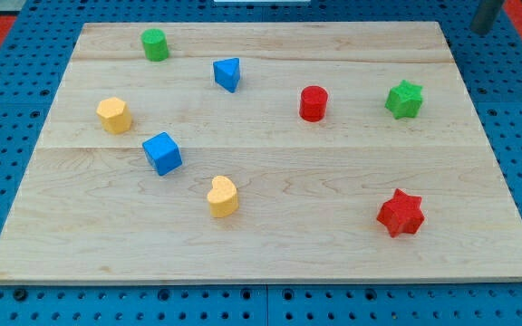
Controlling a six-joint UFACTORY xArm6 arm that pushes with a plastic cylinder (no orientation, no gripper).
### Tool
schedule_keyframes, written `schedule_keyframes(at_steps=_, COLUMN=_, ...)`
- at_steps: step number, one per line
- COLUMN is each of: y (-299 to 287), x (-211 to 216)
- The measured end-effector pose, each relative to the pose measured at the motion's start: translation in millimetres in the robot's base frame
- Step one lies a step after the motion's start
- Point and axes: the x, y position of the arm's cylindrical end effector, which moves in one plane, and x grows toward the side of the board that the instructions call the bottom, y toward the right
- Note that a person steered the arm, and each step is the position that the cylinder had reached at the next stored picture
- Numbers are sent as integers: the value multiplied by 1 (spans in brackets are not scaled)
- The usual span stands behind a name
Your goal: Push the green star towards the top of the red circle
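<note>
The green star [404, 100] sits on the wooden board [270, 244] at the view's right, upper half. The red circle [313, 103], a short cylinder, stands to its left, about a hundred pixels away at the same height. My tip [482, 32] shows at the view's top right corner, just off the board's top right edge. It is up and to the right of the green star and touches no block.
Also on the board: a green cylinder [155, 44] at top left, a blue triangle [228, 74], a yellow hexagon [114, 115], a blue cube [162, 153], a yellow heart [223, 196], and a red star [400, 214] at bottom right. Blue pegboard surrounds the board.
</note>
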Motion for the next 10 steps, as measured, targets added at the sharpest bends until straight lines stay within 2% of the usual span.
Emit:
schedule_keyframes(at_steps=3, y=1, x=16)
schedule_keyframes(at_steps=4, y=0, x=52)
schedule_keyframes(at_steps=6, y=-4, x=156)
schedule_keyframes(at_steps=8, y=-120, x=165)
schedule_keyframes(at_steps=10, y=-195, x=159)
